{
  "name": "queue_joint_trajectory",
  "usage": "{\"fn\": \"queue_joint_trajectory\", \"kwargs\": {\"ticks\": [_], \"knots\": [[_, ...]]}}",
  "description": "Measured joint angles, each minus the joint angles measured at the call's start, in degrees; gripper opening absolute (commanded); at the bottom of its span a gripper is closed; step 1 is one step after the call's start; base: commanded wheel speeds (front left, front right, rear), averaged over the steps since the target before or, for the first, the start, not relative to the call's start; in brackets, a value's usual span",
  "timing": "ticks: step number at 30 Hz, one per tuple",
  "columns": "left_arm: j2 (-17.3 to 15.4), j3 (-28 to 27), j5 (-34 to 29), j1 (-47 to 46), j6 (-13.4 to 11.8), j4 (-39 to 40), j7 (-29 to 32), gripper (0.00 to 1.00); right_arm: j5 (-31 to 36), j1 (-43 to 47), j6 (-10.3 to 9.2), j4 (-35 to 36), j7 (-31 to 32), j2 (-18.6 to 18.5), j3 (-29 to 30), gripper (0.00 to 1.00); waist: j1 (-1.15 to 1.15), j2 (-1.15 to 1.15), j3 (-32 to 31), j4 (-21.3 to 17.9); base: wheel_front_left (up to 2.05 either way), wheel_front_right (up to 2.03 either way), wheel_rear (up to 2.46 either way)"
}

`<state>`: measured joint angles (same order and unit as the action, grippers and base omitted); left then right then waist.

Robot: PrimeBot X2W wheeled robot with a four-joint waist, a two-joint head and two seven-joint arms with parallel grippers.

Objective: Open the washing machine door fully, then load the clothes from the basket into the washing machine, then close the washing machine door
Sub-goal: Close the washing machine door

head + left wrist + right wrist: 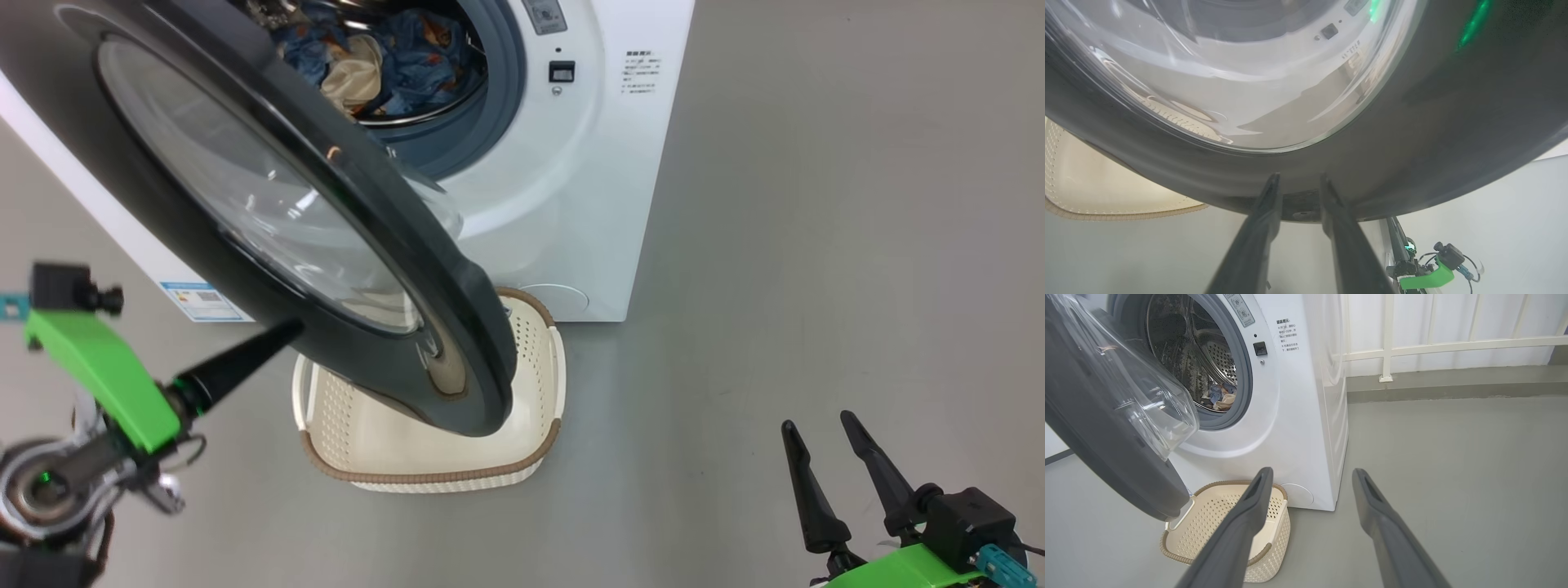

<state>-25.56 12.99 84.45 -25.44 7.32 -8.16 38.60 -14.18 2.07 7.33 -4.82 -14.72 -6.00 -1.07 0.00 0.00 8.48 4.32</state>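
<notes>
The washing machine (571, 180) (1298, 416) stands at the top of the head view. Its door (359, 212) (1106, 449) (1412, 122) is swung partway out over the basket. The clothes (392, 57) (1220, 398), blue and cream, lie inside the steel drum. Below the door sits the basket (424, 476) (1224, 484) (1106, 192), and the part I can see holds nothing. My left gripper (294, 328) (1299, 181) has its tips at the door's black rim, slightly open, holding nothing. My right gripper (818, 423) (1312, 473) hangs open over the floor, right of the basket.
Bare grey floor (816, 245) spreads to the right of the machine. A white railing (1388, 347) runs along the back wall. A blue label (200, 298) sits low on the machine's front.
</notes>
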Motion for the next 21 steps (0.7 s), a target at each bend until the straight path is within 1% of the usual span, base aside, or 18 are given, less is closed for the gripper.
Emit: {"fn": "queue_joint_trajectory", "kwargs": {"ticks": [1,2,14,21], "knots": [[-0.07,0.14,-0.05,0.85,-0.01,-0.21,-0.59,0.89,0.0,0.03,0.0,0.01,0.0,-0.03,0.05,1.0,0.0,0.0,-0.04,0.12,0.0,0.0,0.0],[-0.22,0.48,-0.25,1.67,0.0,-0.37,-1.07,1.0,-0.01,0.05,0.0,0.01,0.0,-0.09,0.11,1.0,0.0,0.0,-0.08,0.24,0.0,0.0,0.0],[-0.59,1.92,-2.65,8.65,0.0,-4.28,-13.21,1.0,-0.01,0.1,0.0,0.04,0.0,-1.27,0.52,1.0,0.0,0.0,-0.37,0.3,0.0,0.0,0.0],[-1.14,3.12,-2.55,10.65,0.0,-4.92,-18.25,1.0,-0.01,0.27,0.0,0.09,0.0,-1.76,1.21,1.0,0.0,0.0,-0.4,-0.02,0.0,0.0,0.0]]}}
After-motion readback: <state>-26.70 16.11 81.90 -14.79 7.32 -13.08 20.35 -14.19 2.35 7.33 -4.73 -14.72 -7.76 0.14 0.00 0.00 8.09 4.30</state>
